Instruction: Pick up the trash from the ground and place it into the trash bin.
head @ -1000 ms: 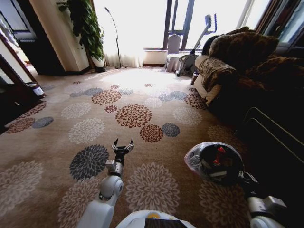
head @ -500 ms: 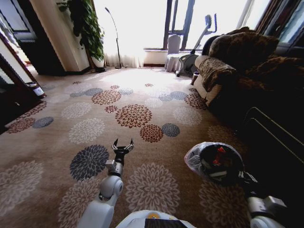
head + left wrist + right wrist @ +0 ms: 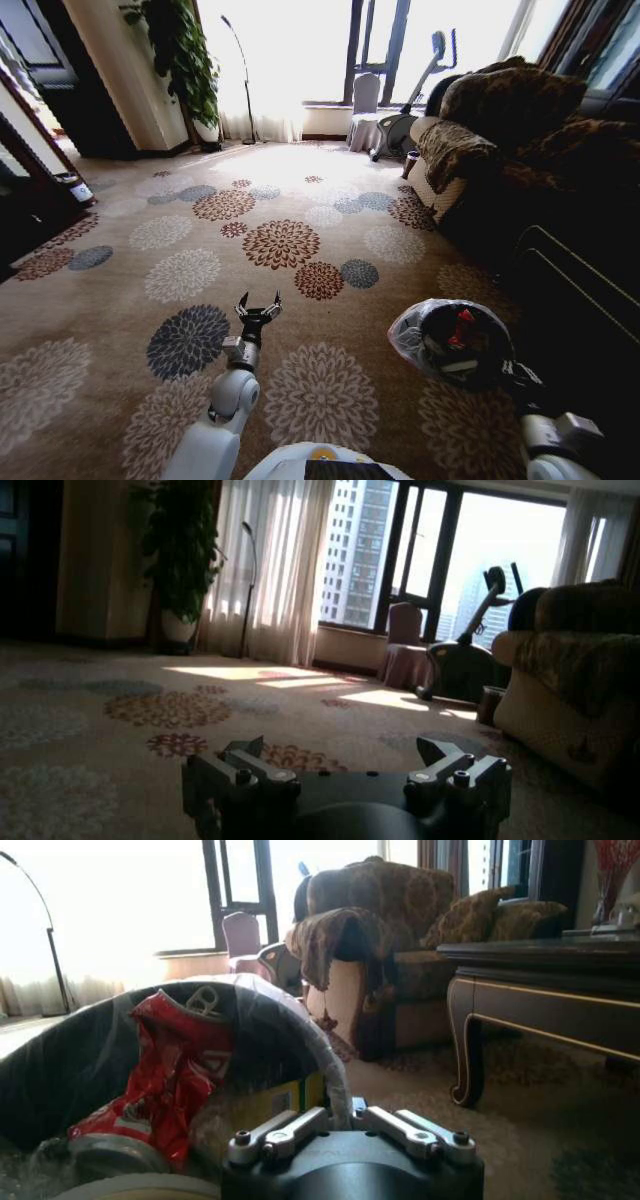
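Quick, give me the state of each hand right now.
Left hand: open, empty, held out low over the carpet.
Right hand: shut on the trash bin rim, holding it.

Right hand point(image 3: 350, 1129) in the head view visible at the trash bin's right rim, bin contents partly visible.

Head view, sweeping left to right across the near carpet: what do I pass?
Dark grey flower on the patterned carpet → open left gripper held above the carpet → round black trash bin lined with translucent plastic bag, crushed red can inside, held at its rim by the right gripper.
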